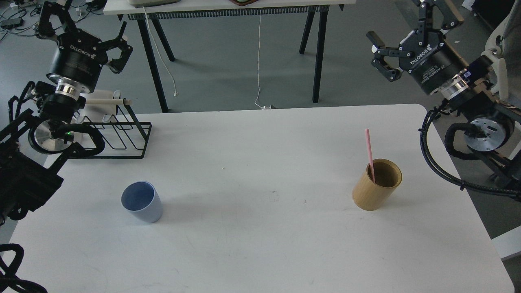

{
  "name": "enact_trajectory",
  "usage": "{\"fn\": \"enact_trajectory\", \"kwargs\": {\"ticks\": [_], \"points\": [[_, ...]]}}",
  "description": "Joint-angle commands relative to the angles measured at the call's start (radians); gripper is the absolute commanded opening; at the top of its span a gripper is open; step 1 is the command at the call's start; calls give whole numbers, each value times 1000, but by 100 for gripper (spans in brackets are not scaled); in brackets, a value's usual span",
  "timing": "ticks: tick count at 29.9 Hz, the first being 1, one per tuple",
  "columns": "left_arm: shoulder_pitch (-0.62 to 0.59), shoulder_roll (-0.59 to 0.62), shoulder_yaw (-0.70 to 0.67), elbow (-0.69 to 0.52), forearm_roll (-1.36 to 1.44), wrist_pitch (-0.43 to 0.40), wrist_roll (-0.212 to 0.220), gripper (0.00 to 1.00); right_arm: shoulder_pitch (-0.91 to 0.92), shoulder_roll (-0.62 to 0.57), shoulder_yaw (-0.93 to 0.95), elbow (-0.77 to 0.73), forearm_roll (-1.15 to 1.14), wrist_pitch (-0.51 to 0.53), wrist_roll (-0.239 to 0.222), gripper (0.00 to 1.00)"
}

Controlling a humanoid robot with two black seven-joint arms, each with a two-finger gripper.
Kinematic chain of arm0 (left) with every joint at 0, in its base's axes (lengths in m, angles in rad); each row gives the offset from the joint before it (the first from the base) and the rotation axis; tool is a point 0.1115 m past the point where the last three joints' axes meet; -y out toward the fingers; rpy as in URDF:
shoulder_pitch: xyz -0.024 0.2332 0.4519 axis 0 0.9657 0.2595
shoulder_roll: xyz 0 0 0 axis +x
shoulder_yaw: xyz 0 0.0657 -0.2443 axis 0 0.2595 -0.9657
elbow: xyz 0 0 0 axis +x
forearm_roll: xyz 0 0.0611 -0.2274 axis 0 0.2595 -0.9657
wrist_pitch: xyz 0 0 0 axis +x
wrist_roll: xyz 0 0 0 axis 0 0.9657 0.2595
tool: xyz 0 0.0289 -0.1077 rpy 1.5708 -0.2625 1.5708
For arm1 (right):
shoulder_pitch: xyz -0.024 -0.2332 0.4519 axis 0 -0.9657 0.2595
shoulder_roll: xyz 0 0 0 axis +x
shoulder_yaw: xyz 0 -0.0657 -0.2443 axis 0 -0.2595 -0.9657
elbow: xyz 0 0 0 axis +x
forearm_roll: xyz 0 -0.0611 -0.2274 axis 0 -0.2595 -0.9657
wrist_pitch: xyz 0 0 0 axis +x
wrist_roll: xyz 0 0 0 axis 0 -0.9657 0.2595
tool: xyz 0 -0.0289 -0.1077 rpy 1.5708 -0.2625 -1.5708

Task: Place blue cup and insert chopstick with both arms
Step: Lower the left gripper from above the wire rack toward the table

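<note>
The pale blue cup [141, 201] stands upright and empty on the white table [260, 244], front left. The pink chopstick [369, 153] leans inside the tan wooden cylinder holder [377, 184] on the right side of the table. My left gripper [81, 26] is open and empty, raised high at the far left behind the wire rack, well away from the cup. My right gripper [405, 28] is open and empty, raised at the far right beyond the table's back edge, above and behind the holder.
A black wire rack [116, 134] with a wooden rod [106, 101] sits at the table's back left corner. A second table with black legs [319, 53] stands behind, with white cables hanging. The floor is grey.
</note>
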Motion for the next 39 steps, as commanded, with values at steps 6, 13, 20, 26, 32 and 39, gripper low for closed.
{"fn": "enact_trajectory", "kwargs": {"ticks": [6,13,20,26,32,39], "points": [[-15,3,-15,-3,37,0,-12,100,6,0,5,2,-2,0,0,99],[-15,-81,-93,6,38,0,-109,100,5,1,7,2,-2,0,0,99],[-4,-100,-121,2,38,0,-109,100,12,0,5,2,-2,0,0,99],[32,73,-79,-40,174,0,-109,100,9,0,7,-1,-2,0,0,99],[51,354,94,-243,384,0,-109,100,8,-6,5,-7,-4,0,0,99],[54,575,140,-533,838,0,-109,100,6,-12,2,-18,-5,0,0,99]]}}
